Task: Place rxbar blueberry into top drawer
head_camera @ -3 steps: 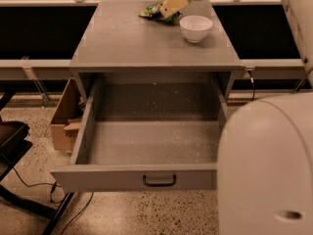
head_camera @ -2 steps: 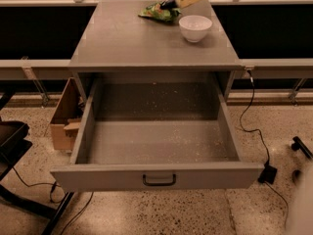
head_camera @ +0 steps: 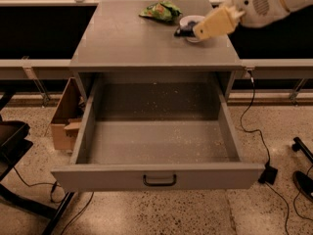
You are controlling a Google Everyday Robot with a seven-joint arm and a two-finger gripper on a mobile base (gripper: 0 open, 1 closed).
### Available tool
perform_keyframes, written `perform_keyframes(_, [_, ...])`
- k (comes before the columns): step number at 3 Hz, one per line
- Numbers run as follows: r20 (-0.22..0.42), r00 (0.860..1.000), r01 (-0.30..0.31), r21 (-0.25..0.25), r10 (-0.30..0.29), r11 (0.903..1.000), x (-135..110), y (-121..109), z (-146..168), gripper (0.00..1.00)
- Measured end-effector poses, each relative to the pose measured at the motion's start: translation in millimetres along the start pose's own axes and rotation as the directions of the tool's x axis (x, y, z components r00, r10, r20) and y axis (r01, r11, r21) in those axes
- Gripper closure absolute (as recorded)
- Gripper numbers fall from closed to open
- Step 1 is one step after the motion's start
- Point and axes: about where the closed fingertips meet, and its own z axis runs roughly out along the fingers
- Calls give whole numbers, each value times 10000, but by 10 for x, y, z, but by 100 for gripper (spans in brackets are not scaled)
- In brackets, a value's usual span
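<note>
We see a grey cabinet filling the middle of the view, its flat top bare toward the front. Below that top, the top drawer stands pulled fully out toward us, its speckled grey floor showing and a black bar handle centred on its front panel. The robot's white arm reaches in from the upper right. An open cardboard box sits on the floor to the left of the cabinet. A green chip bag lies at the back of the cabinet top, with a white bowl just to its right. The gripper, pale yellow, slants down over the bowl's front. The rxbar blueberry, dark and flat, is at the gripper's tip, outside the drawer. Whether the gripper is clamped on the bar or only touching it, we cannot tell.
</note>
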Motion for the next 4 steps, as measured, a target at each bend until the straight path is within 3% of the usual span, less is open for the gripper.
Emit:
perform_keyframes(1, [-1823, 9832, -307, -1221, 80, 9920, 1029, 202, 765, 100])
perform_keyframes(2, [-3584, 9335, -999, -2858, -97, 9531, 2056, 413, 1615, 100])
perform_keyframes(3, [-4144, 9097, -1443, -3736, -257, 9163, 2542, 368, 2218, 100])
perform_keyframes(4, [-4252, 9050, -1674, -3910, -163, 9050, 2674, 395, 2349, 84])
